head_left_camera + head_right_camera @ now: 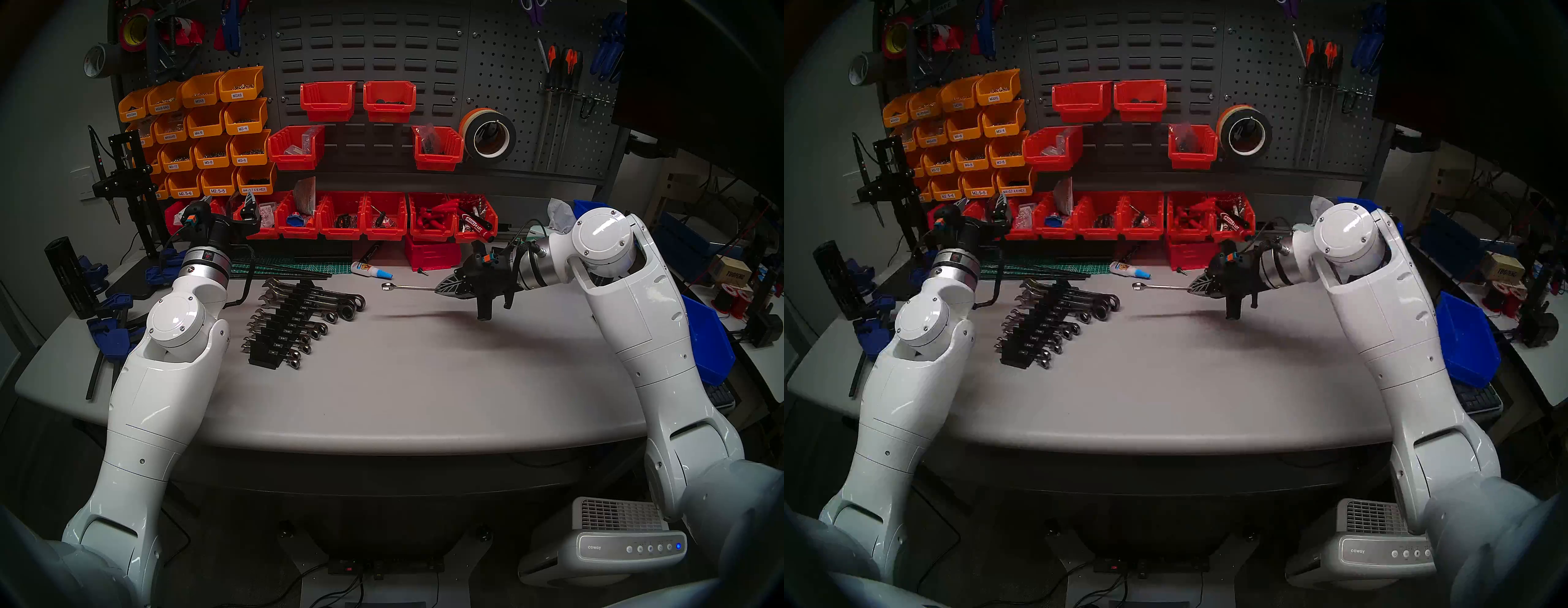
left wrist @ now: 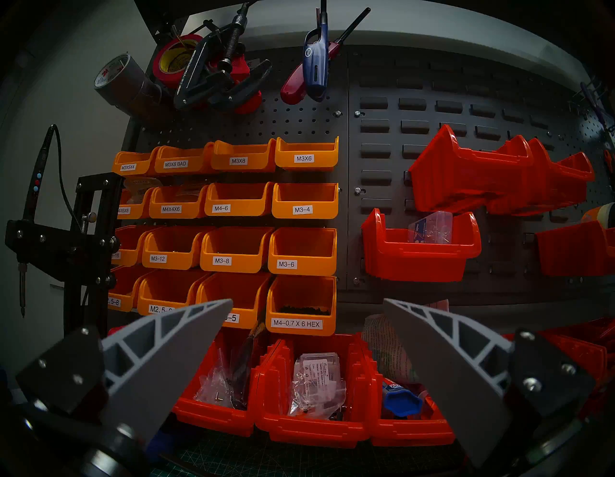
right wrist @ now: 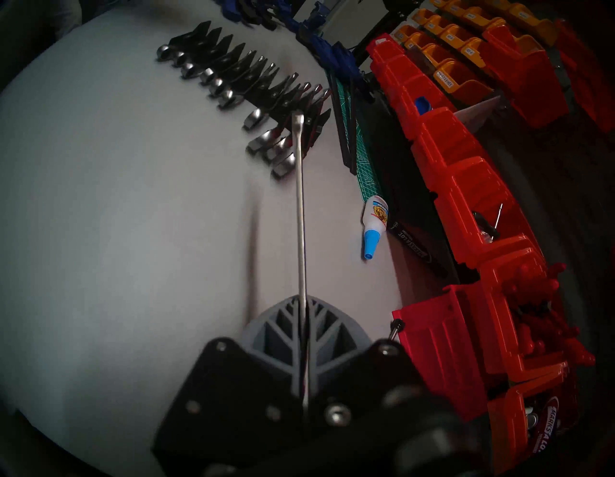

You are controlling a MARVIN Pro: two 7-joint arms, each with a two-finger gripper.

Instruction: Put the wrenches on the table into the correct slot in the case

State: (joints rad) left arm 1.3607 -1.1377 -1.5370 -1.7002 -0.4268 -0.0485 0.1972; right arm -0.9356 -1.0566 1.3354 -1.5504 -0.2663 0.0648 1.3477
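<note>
Over grey table (image 1: 424, 382), slim chrome wrench (image 1: 409, 287)

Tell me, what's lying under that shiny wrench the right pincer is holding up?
Only bare grey table and the wrench's dark shadow; nothing else lies beneath it. The right pincer, shut on it, covers the wrench's near end, so that end cannot be seen.

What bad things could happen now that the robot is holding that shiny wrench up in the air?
1. The right end effector pinches only one end of the wrench, so the long free part might twist or slip.
2. The rack is nearly full of tightly packed wrenches, so it could pick the wrong slot or bump the neighbours.
3. The glue bottle lies close by and might get knocked.
</note>
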